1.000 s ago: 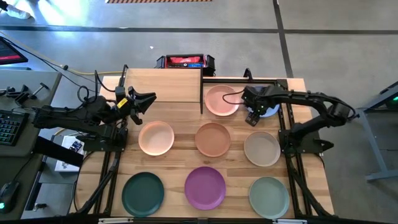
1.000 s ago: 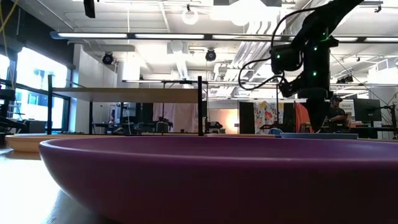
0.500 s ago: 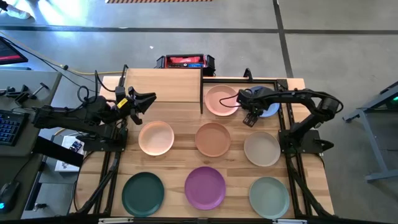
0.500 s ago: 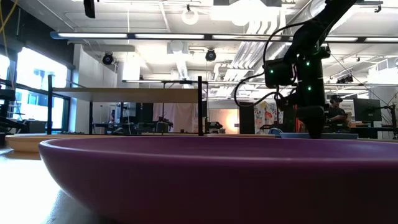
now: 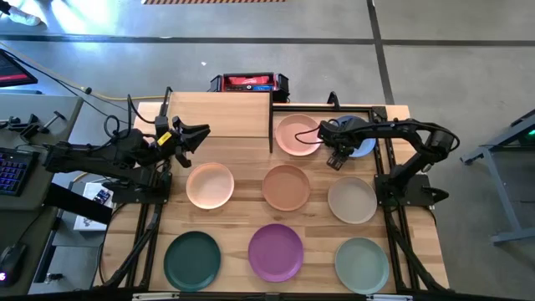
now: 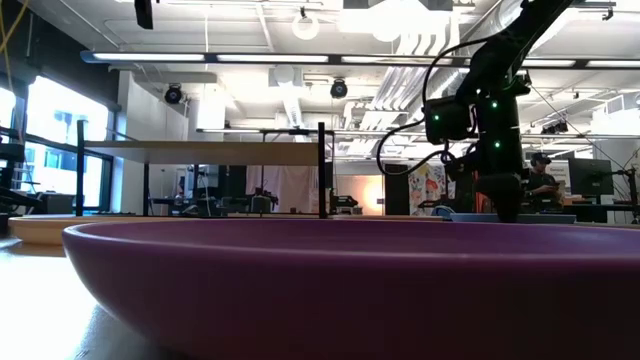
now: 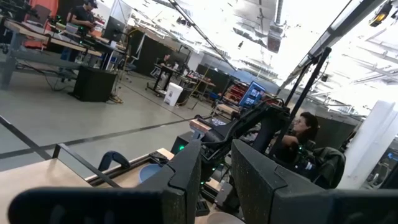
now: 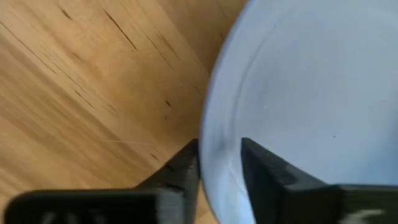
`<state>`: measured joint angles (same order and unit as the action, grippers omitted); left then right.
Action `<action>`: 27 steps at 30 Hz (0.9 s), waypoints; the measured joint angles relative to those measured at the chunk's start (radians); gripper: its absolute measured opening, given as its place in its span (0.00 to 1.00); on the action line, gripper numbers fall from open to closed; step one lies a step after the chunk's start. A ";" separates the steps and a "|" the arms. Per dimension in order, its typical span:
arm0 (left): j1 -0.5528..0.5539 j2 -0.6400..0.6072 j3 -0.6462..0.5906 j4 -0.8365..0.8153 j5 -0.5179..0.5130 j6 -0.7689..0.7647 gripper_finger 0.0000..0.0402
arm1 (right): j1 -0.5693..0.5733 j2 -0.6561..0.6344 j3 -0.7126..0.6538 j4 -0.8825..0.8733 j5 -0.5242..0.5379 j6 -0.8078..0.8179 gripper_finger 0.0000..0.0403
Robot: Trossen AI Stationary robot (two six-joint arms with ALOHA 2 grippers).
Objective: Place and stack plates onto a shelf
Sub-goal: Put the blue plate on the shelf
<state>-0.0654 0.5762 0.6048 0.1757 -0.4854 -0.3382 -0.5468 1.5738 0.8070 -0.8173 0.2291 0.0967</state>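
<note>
At the table's far right, the right gripper (image 8: 219,163) is seen closing on the rim of the blue plate (image 8: 311,93), one finger inside the rim and one outside. That plate lies on the tabletop (image 5: 242,209) just beside the pink plate (image 5: 294,134). The shelf (image 5: 221,115) is set at the far left, where the left gripper (image 5: 196,134) is held above its edge, fingers slightly parted, gripping nothing.
</note>
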 joint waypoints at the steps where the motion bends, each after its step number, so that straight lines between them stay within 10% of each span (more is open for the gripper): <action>1: 0.000 0.000 0.000 0.000 0.000 0.000 0.20 | 0.000 0.000 0.000 0.000 -0.001 0.000 0.17; 6: 0.000 0.000 0.000 0.000 0.000 0.000 0.19 | 0.000 0.000 0.000 -0.001 0.003 0.004 0.02; 27: 0.000 0.000 0.000 -0.019 0.000 -0.001 0.19 | 0.000 0.000 0.113 -0.183 -0.003 0.042 0.00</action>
<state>-0.0654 0.5758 0.6048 0.1569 -0.4854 -0.3397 -0.5468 1.5738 0.9202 -1.0002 0.2256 0.1386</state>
